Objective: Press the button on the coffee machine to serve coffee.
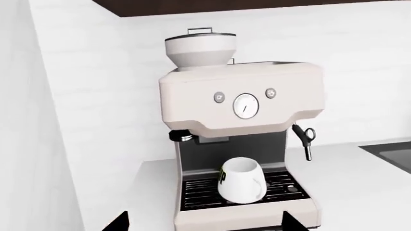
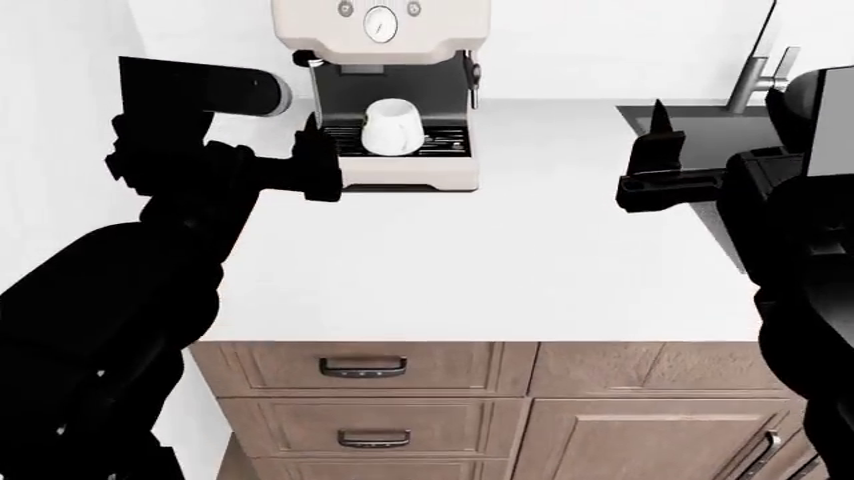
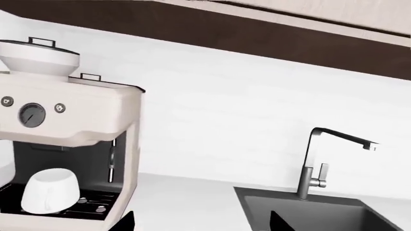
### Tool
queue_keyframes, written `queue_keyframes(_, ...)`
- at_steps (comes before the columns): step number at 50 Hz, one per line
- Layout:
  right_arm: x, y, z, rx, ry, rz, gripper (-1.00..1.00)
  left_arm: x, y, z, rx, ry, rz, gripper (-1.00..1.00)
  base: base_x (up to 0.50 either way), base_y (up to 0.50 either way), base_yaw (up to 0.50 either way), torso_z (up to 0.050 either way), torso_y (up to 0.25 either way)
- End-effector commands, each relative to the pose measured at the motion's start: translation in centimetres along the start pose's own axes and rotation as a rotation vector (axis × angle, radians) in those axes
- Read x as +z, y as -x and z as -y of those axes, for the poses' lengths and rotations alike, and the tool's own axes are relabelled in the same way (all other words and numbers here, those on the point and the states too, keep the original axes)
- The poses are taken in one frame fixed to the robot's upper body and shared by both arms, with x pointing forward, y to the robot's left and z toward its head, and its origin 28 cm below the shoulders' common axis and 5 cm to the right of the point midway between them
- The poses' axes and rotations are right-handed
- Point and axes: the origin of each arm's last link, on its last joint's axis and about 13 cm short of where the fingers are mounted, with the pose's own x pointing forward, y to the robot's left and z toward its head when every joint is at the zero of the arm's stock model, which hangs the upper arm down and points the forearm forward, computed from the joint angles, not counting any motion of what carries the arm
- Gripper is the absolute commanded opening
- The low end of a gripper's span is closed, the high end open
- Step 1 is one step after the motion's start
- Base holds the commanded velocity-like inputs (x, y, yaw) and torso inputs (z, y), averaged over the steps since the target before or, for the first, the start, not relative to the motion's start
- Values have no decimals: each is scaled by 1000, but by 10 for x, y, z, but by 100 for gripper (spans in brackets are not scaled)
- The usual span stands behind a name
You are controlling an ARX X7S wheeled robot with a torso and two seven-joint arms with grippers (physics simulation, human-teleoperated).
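Note:
The coffee machine (image 1: 244, 120) is cream-white and stands at the back of the counter against the wall. Its round silver dial (image 1: 245, 105) sits between two small grey buttons, one on the left (image 1: 219, 97) and one on the right (image 1: 270, 93). A white mug (image 1: 241, 180) lies tilted on the black drip grate. The metal steam wand (image 1: 307, 142) hangs at the machine's side. My left gripper (image 1: 204, 226) is open and empty, short of the machine's base; in the head view (image 2: 318, 155) it is by the base's left front corner. My right gripper (image 2: 647, 155) is open and empty, over the counter to the machine's right.
A dark sink (image 2: 694, 115) with a chrome faucet (image 2: 754, 80) is set in the counter at the right, also in the right wrist view (image 3: 314, 216). A white wall stands close on the left. Wooden drawers (image 2: 363, 368) are below the counter's front edge.

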Motion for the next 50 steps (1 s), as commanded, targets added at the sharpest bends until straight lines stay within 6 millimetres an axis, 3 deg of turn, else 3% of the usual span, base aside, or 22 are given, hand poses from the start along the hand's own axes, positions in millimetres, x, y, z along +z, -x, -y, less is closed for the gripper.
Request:
queue_keyframes(1, -3, 0, 1, 2, -5, -9, 100, 1, 1, 0, -7, -9, -5, 100, 320, 0, 0, 0, 0)
queue_keyframes(27, -10, 5, 3, -13, -13, -27, 100, -8, 6, -2, -1, -17, -35, 100, 315, 2, 0, 0, 0)
queue_keyframes(50, -10, 6, 1, -1, -14, -27, 100, -15, 30, -11, 48, -20, -46, 100, 201, 2, 0, 0, 1)
